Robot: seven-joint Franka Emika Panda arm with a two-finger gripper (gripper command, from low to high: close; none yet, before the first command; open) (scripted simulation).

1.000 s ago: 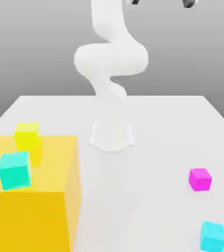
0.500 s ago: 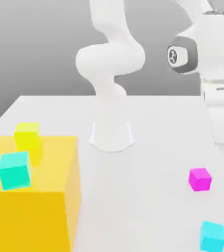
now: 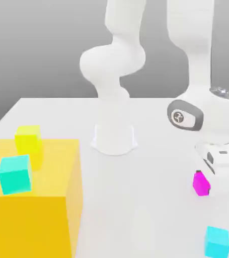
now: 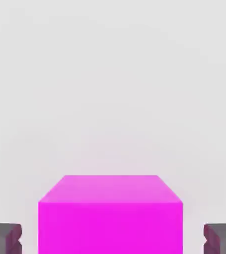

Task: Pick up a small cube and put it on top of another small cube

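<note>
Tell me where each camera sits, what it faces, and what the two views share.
Exterior view: off the arm, facing across the white table toward the arm's base; arm and gripper show, lowered at the magenta cube.
Hand view: on the hand, looking at the magenta cube between two dark fingertips, a gap on each side.
Shared: the magenta cube, the gripper and the table.
</note>
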